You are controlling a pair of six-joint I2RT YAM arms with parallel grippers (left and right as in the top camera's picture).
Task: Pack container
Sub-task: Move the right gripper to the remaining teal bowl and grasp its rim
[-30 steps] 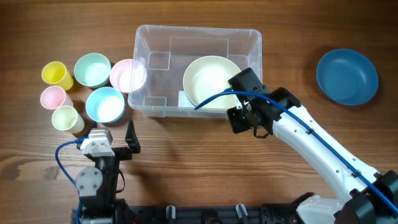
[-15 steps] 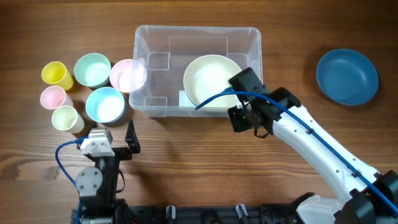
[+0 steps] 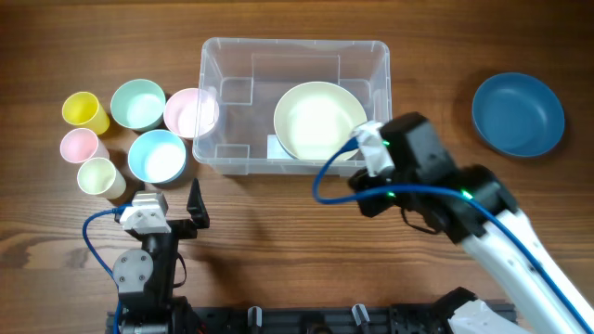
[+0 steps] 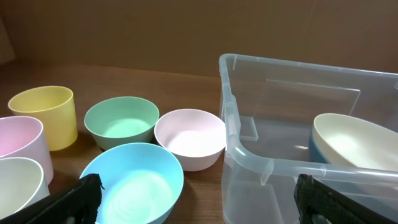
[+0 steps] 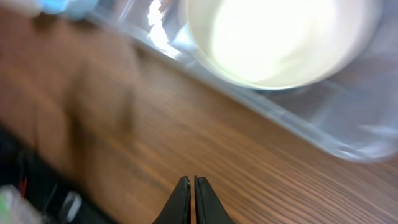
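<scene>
Left gripper (image 4: 199, 193): fingers wide apart, empty, nearer than container (image 3: 232, 111), off its left corner.
Right gripper (image 5: 190, 198): fingers pressed together, empty, off container's near right corner.
Container: clear tub on table (image 3: 278, 241), holding one cream bowl (image 3: 320, 121) in its right half.
Left of container: light blue bowl (image 3: 157, 156), green bowl (image 3: 138, 103), pink bowl (image 3: 190, 112).
Right of container, well apart: dark blue bowl (image 3: 518, 114).

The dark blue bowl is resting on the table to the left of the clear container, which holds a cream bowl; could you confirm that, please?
Not quite. In the overhead view the dark blue bowl rests on the table to the right of the clear container, not the left. The container does hold a cream bowl.
</scene>
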